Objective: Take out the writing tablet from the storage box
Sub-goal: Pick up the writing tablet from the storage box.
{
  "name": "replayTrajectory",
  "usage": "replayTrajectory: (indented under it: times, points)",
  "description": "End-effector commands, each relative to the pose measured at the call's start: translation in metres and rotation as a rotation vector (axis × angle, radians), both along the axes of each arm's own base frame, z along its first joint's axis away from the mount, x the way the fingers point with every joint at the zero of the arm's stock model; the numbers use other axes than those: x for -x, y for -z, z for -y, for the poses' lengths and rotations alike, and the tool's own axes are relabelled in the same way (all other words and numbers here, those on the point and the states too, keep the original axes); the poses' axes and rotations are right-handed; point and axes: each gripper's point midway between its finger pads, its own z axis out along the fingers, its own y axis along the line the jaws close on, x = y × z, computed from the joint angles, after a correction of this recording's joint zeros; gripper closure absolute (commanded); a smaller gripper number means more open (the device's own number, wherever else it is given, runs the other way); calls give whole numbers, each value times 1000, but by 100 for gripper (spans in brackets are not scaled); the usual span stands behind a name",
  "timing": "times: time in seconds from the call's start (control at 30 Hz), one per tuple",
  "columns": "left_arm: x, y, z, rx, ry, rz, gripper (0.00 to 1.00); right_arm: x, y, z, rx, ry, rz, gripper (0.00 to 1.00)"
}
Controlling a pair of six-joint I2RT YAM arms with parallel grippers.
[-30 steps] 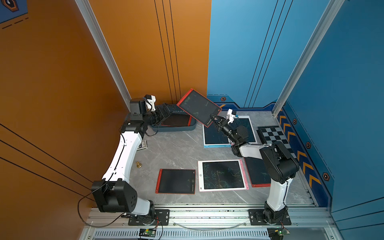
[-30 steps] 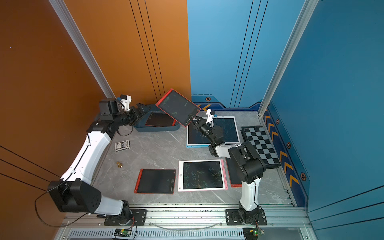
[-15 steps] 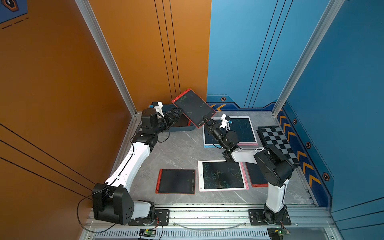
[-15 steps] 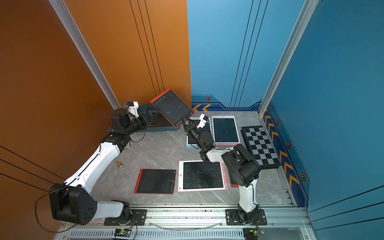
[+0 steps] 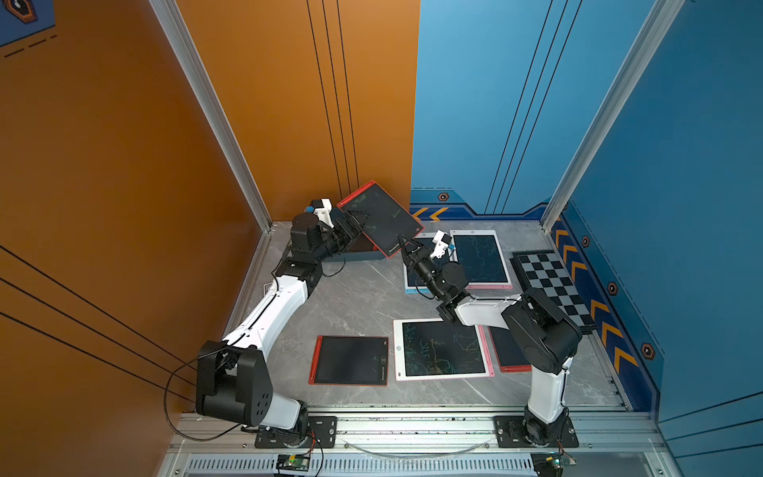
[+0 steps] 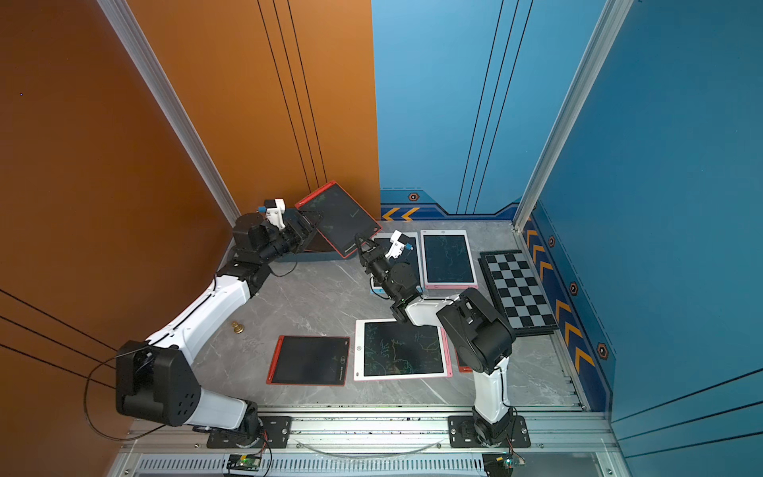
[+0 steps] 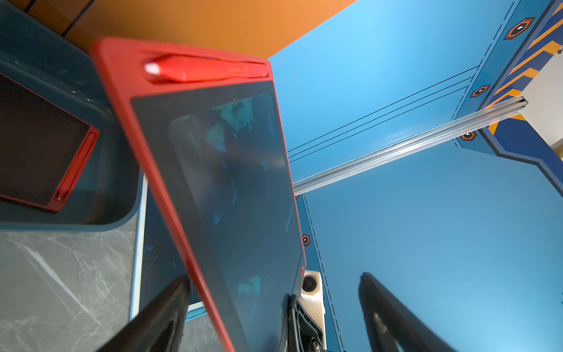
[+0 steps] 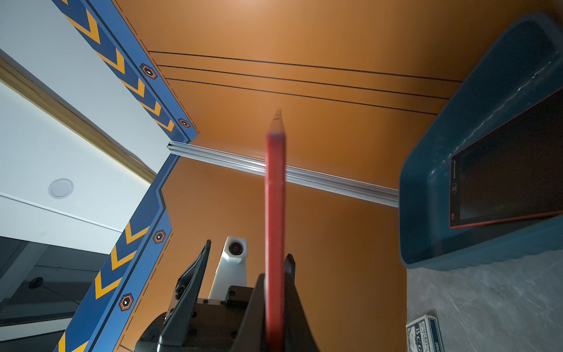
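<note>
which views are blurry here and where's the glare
Left wrist view: the red-framed black-screen writing tablet is smeared close to the lens, pale reflections on its screen. Right wrist view: its edge is blurred, the dark teal plastic storage box sharper. Both top views: sharp, evenly lit.

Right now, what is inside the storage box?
One red-framed tablet lies flat in the storage box, seen from both wrist cameras. Whether anything lies beneath it cannot be seen; in both top views the lifted tablet hides most of it.

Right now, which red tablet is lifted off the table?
The red tablet pinched by the right gripper, tilted in the air; the others lie flat.
</note>
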Motion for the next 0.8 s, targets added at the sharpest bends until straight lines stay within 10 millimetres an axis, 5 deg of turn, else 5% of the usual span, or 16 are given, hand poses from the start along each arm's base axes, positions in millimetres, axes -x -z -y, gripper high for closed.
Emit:
replayTrajectory:
  times: [0.0, 0.43, 0.77]
  points:
    - [4, -16, 15, 19, 66, 53, 22, 1, -24, 2, -54, 20, 35, 95]
    - [3, -18, 22, 24, 95, 55, 69, -4, -14, -2, -111, 13, 7, 95]
    - [2, -23, 24, 25, 102, 67, 91, -6, -12, -6, -101, -10, -6, 95]
